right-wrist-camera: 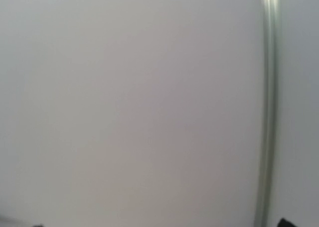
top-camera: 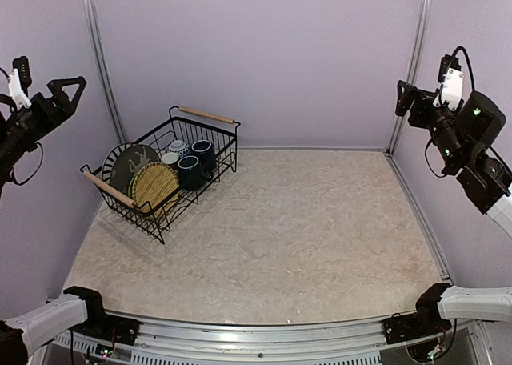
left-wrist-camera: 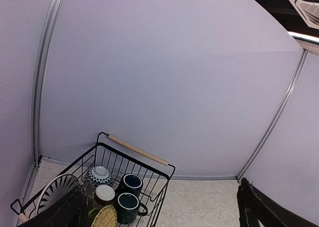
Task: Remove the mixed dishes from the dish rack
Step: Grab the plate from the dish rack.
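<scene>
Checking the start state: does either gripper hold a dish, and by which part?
Nothing is held: the left gripper and right gripper are both open and raised, away from the dish rack.

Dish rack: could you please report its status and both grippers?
Left gripper and right gripper open, raised, empty. Rack holds all dishes, none unloaded. Nothing seen in the way.

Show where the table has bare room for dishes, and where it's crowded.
Bare: the table from the dish rack across to the right wall and forward to the arm bases. Crowded: inside the rack, plates and mugs packed together.
</scene>
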Available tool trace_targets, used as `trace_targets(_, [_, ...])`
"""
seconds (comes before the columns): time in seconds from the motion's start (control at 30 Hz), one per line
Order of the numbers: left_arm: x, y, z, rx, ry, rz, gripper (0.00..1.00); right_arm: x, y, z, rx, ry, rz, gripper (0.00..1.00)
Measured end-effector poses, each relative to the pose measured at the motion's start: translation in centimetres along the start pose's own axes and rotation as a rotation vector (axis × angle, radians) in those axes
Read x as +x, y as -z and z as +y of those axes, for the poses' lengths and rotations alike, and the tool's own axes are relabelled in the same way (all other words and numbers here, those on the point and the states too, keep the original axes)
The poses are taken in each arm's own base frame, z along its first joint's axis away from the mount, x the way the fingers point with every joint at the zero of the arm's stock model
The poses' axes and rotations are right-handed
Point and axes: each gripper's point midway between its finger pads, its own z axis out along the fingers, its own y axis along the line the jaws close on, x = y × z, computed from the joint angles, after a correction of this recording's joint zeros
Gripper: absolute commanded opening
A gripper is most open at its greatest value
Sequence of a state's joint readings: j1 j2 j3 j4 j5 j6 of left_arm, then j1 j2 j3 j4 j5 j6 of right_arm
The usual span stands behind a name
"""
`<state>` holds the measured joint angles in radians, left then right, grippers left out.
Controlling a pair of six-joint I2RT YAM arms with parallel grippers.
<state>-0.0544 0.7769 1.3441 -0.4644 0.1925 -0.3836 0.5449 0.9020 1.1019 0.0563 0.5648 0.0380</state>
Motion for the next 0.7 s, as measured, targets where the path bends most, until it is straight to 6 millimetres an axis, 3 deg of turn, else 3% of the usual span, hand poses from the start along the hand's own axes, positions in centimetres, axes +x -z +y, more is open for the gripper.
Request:
trace_targets(0.17, [0.5, -1.0, 2.6, -0.077, 0.038, 0.016, 0.99, 3.0, -2.3, -3.0, 0.070, 0.039, 0.086, 1.00])
trace_targets(0.33, [2.1, -2.6, 5.3, -0.148, 0.091, 0.080, 0.99, 7.4, -4.2, -5.4, 0.100, 0.062, 0.225, 1.00])
trace_targets(0.5, [4.9, -4.5, 7.4, -0.196, 0.146, 0.183, 0.99, 11.9, -5.1, -6.6, 0.104, 0.051, 0.377, 1.00])
trace_targets(0.7, [10.4, -7.1, 9.9, -0.250, 0.227, 0.381, 0.99, 15.9, -4.8, -6.9, 0.096, 0.005, 0.526, 1.00])
